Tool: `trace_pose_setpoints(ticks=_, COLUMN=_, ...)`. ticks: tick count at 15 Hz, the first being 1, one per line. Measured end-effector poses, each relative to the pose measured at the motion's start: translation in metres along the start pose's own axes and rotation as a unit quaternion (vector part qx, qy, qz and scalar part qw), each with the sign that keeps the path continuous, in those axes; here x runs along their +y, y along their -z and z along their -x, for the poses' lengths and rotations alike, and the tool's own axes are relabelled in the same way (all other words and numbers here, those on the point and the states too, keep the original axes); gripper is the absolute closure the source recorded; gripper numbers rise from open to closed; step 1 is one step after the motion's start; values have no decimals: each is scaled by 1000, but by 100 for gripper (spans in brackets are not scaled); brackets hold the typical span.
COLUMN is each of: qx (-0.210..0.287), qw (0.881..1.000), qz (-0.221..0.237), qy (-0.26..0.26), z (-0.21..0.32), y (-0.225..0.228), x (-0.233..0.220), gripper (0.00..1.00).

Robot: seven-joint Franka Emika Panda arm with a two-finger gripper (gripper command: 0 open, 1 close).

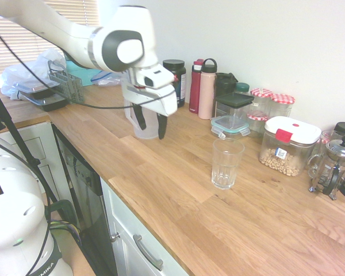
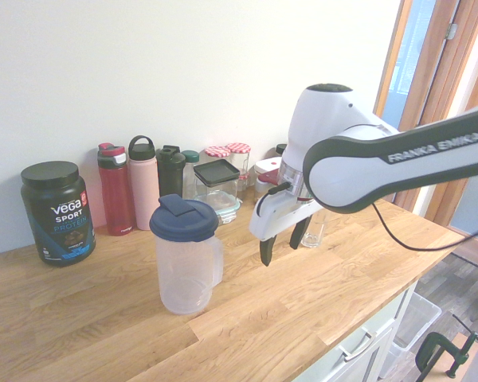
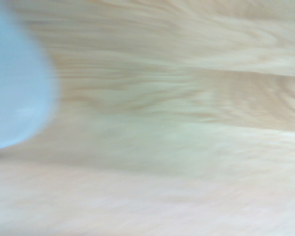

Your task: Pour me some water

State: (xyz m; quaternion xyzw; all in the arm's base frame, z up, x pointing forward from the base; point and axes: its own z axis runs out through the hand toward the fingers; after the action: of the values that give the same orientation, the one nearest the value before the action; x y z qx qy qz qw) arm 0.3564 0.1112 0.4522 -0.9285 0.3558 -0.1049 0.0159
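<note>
One pitcher point(image 2: 186, 256), one glass point(image 1: 226, 163), one tool point(image 2: 280, 243) spread, empty

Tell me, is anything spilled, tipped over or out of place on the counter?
Nothing stands out. The jug and the glass stand upright on a dry counter, and the open gripper hangs beside the jug, touching nothing.

The black tub point(image 2: 57, 212) at the far left of the counter reads "Vega SPORT PROTEIN". The robot arm point(image 2: 418, 151) bears "FRANKA EMIKA" in white letters.
</note>
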Motion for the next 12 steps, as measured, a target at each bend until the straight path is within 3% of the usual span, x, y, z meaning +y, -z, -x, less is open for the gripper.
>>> trace_pose_setpoints(ticks=3, qx=39, qw=999, qz=-33, qy=15, z=78, y=51, x=-14, gripper=0)
trace_pose_setpoints(ticks=6, qx=83, qw=994, qz=-67, qy=12, z=122, y=55, x=-43, gripper=0)
trace_pose_setpoints(ticks=11, qx=122, qw=988, qz=-90, qy=16, z=80, y=22, x=-80, gripper=0)
trace_pose_setpoints(ticks=12, qx=119, qw=988, qz=-93, qy=23, z=73, y=15, x=-83, gripper=100)
